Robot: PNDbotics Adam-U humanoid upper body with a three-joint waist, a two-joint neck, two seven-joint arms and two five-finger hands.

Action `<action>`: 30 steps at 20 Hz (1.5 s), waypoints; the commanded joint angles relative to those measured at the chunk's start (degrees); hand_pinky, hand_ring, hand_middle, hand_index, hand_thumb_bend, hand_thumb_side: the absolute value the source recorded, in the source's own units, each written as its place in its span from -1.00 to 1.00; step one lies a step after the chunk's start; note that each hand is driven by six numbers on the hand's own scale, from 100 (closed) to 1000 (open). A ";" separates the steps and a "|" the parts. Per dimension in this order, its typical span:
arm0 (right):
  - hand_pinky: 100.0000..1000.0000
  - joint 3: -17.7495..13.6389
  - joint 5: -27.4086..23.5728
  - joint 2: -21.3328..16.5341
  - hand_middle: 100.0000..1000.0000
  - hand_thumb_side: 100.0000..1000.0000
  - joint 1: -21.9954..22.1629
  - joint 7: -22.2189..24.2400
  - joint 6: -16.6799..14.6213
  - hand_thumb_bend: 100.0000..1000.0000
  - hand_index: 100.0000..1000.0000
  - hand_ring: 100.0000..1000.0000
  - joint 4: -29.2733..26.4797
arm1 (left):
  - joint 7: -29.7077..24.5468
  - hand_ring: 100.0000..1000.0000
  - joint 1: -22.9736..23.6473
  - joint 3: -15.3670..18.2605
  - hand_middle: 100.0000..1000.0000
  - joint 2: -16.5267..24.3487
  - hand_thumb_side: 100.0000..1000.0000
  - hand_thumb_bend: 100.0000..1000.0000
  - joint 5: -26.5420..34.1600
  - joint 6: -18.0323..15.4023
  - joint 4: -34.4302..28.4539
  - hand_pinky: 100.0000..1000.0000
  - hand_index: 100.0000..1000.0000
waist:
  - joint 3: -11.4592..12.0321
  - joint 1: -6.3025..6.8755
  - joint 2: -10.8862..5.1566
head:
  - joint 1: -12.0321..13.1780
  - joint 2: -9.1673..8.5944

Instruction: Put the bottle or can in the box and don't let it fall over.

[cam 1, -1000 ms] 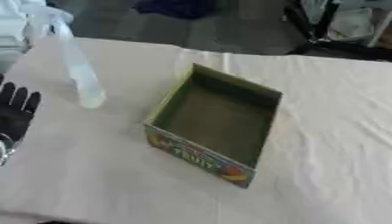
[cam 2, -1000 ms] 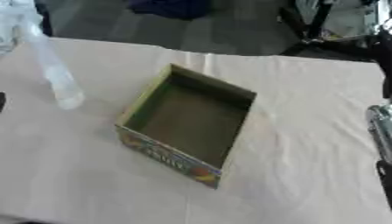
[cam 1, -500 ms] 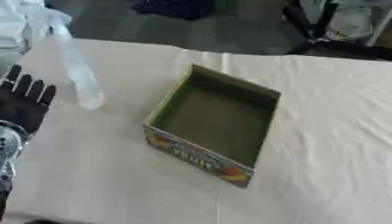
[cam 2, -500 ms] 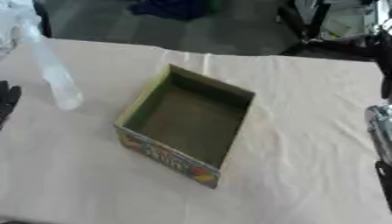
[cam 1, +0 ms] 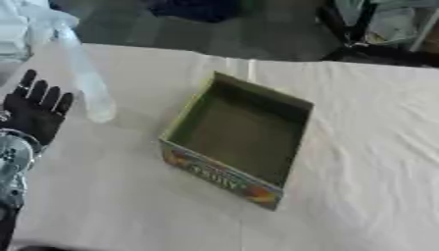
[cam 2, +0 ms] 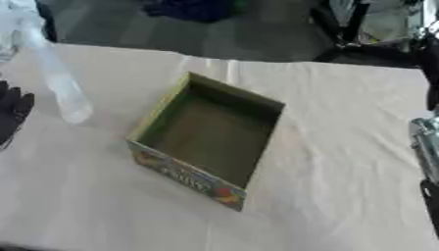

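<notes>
A clear plastic bottle [cam 1: 83, 76] stands upright on the white tablecloth at the far left. Just left of it and slightly nearer to me is my left hand [cam 1: 36, 111], black, fingers straight and spread, open and apart from the bottle. An open cardboard box [cam 1: 238, 138] with a green inside and a colourful printed front sits empty at the table's middle. My right arm [cam 2: 426, 147] shows only as a silver and black part at the right edge of the right eye view; its hand is hidden.
The white cloth [cam 1: 360, 147] covers the table, with creases near the far edge. Beyond the table lie a dark bundle [cam 1: 195, 8] on the floor and black stands [cam 1: 360, 29] at the far right. White material [cam 1: 21, 29] sits behind the bottle.
My left hand has shifted a little to the right toward the bottle, staying at about the same height. Bottle and box have not moved.
</notes>
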 commanded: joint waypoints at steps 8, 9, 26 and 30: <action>0.96 -0.19 -0.41 -0.77 0.84 -0.27 -0.51 -0.25 -0.39 -0.17 0.66 0.83 -0.95 | 0.43 -1.00 -2.74 -0.26 -1.00 -1.41 1.00 0.11 3.04 -1.13 0.49 -1.00 1.00 | -0.02 0.21 -1.18 | -0.06 0.00; 0.96 -0.19 -0.43 -0.77 0.84 -0.27 -0.53 -0.26 -0.40 -0.17 0.66 0.83 -0.98 | 0.50 -1.00 -3.03 -0.32 -1.00 -1.60 1.00 0.11 3.09 -1.50 0.81 -1.00 1.00 | -0.03 0.21 -1.20 | 0.01 0.10; 0.96 -0.10 -0.57 -0.91 0.84 -0.27 -0.42 -0.21 -0.34 -0.18 0.65 0.83 -0.93 | 0.91 -1.00 -6.28 -0.18 -1.00 -3.27 1.00 0.17 -3.78 -5.40 6.95 -1.00 0.98 | -0.26 0.09 -1.00 | 1.16 0.44; 0.97 -0.05 -0.58 -0.90 0.84 -0.27 -0.44 -0.11 -0.31 -0.18 0.65 0.83 -0.90 | 0.22 -1.00 -7.11 0.06 -1.00 -3.32 1.00 0.18 -4.96 -5.99 7.69 -1.00 0.98 | -0.28 0.06 -0.94 | 1.27 0.41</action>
